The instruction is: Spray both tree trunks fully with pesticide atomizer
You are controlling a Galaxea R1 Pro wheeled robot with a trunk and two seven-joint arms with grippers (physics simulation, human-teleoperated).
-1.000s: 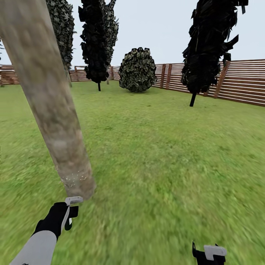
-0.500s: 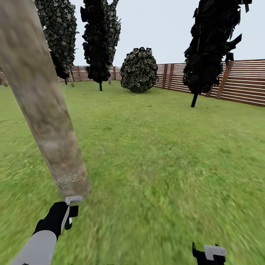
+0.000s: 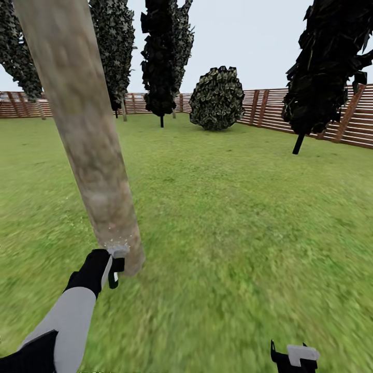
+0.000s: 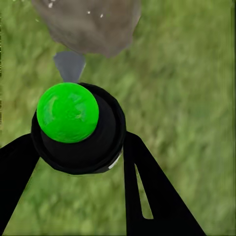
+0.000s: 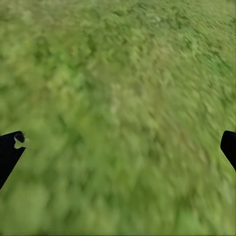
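Note:
A thick, pale, mottled tree trunk (image 3: pixel 88 134) slants across the left of the head view and meets the lawn just ahead of my left arm. My left gripper (image 3: pixel 110 265) is shut on the pesticide atomizer (image 4: pixel 69 113), a black bottle with a bright green round top. Its grey nozzle (image 4: pixel 69 66) points at the foot of the trunk (image 4: pixel 91 22), almost touching it. White specks dot the bark just above the nozzle. My right gripper (image 3: pixel 294 357) hangs low at the bottom right over bare grass, open and holding nothing (image 5: pixel 120 147).
Green lawn spreads all around. A brown slat fence (image 3: pixel 311 111) runs along the back and right. A round shrub (image 3: pixel 217 98) and dark narrow conifers (image 3: pixel 161 57) (image 3: pixel 326 67) stand near it. More tall trees (image 3: pixel 111 46) rise behind the near trunk.
The whole view has swung left, shifting everything rightward. My left gripper with the atomizer has moved forward and up to the trunk's foot. The right gripper keeps its place.

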